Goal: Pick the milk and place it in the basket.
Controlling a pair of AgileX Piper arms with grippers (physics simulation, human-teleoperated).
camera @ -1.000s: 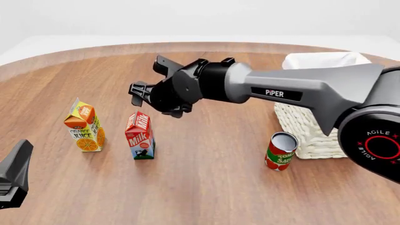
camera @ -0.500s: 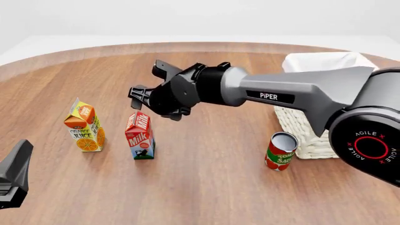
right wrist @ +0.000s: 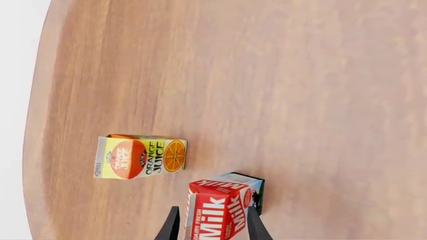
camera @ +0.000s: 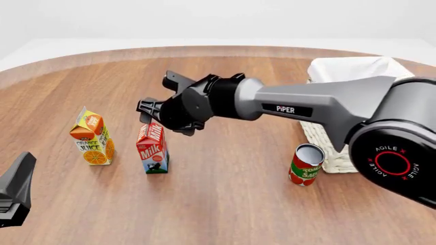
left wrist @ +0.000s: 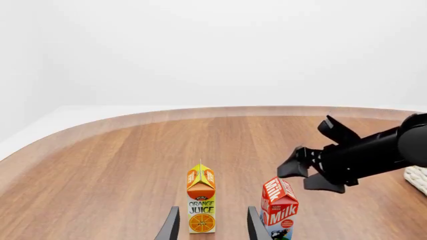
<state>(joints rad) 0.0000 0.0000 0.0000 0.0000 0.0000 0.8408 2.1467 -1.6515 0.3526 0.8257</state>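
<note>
The milk [camera: 152, 148] stands upright on the wooden table, a red-topped carton with a cow picture. It also shows in the left wrist view as milk [left wrist: 280, 211]. My right gripper [camera: 159, 94] hangs open just above and behind its top, holding nothing. In the right wrist view the milk [right wrist: 223, 210] lies between the two spread fingertips [right wrist: 171, 226], with no grip visible. The basket [camera: 338, 149] stands at the right, cream wicker with a white liner. My left gripper [left wrist: 212, 229] is open and empty near the table's front left, pointing toward the cartons.
An orange juice carton [camera: 92, 138] stands just left of the milk. A tomato sauce can [camera: 306, 164] stands in front of the basket. The right arm [camera: 320, 107] stretches across from the right, over the table's middle.
My right gripper has moved left and down, closer to the milk's top, still open. The cartons, can, basket and left arm have not moved.
</note>
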